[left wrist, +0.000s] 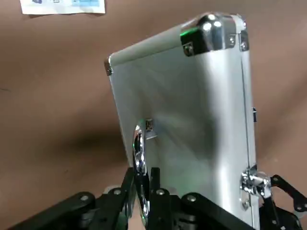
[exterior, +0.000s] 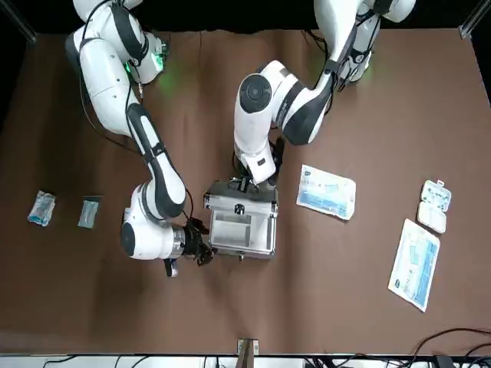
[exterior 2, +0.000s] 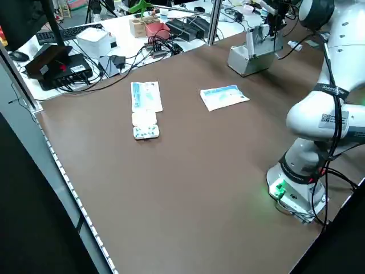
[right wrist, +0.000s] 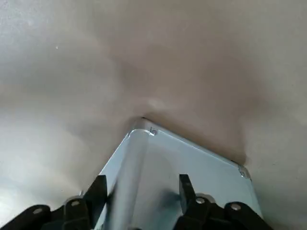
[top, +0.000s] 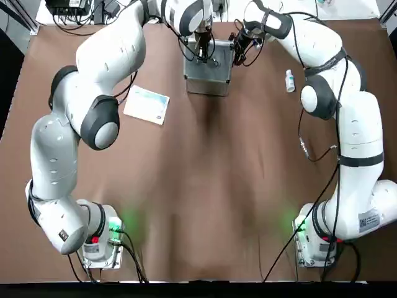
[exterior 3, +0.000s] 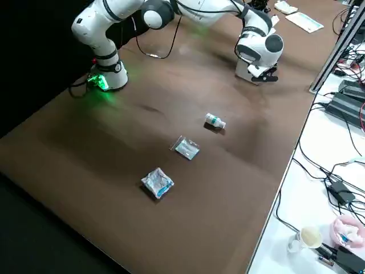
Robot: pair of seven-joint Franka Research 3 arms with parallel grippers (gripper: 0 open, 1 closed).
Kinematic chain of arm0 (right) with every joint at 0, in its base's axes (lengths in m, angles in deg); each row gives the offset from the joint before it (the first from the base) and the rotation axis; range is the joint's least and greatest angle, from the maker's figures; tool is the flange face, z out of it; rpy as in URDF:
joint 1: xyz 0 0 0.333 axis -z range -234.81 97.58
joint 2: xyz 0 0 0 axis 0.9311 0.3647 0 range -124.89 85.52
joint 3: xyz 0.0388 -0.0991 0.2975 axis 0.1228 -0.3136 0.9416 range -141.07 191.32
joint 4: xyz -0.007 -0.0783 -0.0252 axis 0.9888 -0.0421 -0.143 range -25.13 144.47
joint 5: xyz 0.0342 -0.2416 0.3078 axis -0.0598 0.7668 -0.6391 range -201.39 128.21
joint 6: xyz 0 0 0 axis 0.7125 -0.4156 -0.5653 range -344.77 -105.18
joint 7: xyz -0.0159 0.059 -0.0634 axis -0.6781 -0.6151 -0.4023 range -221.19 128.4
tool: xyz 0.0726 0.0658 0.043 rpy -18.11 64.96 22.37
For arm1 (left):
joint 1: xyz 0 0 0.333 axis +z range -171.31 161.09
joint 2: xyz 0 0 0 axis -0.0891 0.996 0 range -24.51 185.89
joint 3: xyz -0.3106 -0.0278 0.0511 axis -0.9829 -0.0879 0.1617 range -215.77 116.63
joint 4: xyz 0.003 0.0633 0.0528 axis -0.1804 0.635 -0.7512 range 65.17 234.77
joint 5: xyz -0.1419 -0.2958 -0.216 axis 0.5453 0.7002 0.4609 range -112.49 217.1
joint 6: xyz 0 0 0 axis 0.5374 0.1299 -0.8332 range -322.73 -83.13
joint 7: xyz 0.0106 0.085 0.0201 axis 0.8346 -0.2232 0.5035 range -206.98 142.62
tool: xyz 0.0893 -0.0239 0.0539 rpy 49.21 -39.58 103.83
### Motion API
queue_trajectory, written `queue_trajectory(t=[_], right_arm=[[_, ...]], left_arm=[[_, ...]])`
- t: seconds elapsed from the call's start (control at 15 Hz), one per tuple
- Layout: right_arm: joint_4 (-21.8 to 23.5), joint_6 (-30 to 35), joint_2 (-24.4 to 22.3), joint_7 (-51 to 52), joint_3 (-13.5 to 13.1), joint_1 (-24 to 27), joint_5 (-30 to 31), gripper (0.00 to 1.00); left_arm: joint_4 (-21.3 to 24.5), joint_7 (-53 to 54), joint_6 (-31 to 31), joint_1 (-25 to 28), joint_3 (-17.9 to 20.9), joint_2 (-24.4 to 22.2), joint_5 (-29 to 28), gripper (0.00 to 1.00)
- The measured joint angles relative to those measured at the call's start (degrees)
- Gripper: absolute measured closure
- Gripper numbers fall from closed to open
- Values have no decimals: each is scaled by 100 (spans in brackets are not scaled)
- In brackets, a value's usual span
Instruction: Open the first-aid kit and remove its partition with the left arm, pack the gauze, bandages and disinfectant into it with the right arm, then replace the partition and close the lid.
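Note:
The silver first-aid kit (top: 208, 77) stands at the table's far middle with its lid (left wrist: 192, 110) swung up. My left gripper (left wrist: 142, 187) is shut on the handle of the lid, above the case (exterior: 239, 230). A pale tray, seemingly the partition (exterior: 230, 228), shows inside the box. My right gripper (right wrist: 140, 189) is open at the case's side, one corner between its fingers. The disinfectant (top: 289, 81) lies on the table to the right of that gripper. Two small packets of gauze or bandage (exterior 3: 186, 148) (exterior 3: 157, 182) lie farther out on the right.
A pale blue-and-white flat pack (top: 147, 104) lies left of the case. Farther left are a long flat pack (exterior: 414, 264) and a white blister pack (exterior: 433, 205). A black cable (top: 316, 152) hangs from the right arm. Cables and devices crowd the bench beyond the far edge (exterior 2: 114, 45).

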Motion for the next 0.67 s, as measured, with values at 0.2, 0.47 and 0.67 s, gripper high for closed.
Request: queue_trajectory(t=[0.2,0.47,0.67], right_arm=[[0,1,0,0,-1,0,0,33],[1,1,0,0,-1,0,0,33],[2,1,0,0,-1,0,0,33]], left_arm=[[1,-25,164,1,-59,-26,-2,85],[4,-55,344,4,-126,-41,-2,85],[11,-70,379,4,-143,-46,-15,85]])
